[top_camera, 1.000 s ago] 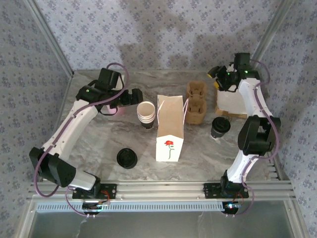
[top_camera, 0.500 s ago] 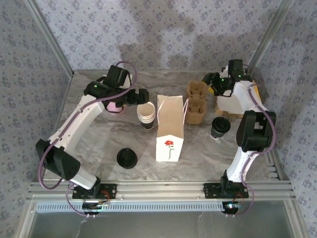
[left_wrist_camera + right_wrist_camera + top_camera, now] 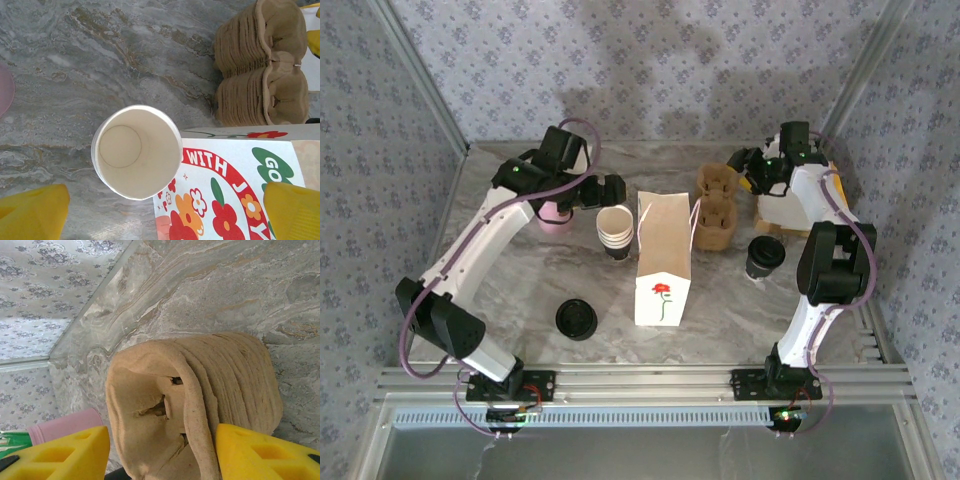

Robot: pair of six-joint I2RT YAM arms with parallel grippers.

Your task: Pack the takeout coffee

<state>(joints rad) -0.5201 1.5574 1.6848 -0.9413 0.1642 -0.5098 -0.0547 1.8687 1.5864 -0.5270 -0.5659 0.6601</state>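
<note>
The takeout coffee stands upright near the right edge of the surface, to the right of the paper bag and apart from it. I judge it light but easy to crush: thin paper walls and a black lid that may pop off. If it is filled, tilting would spill it. The best hold seems to be on the side wall just under the lid rim, with gentle pressure and the cup kept upright.

The left pincer is fully released and hangs over the stack of lidless cups. The right pincer is partly spread, with the stack of pulp carriers just ahead. I see nothing held in it.

I count one lidded coffee, one loose black lid, one bag, one pink cup and one white box. The stacked pieces are too close together to count.
</note>
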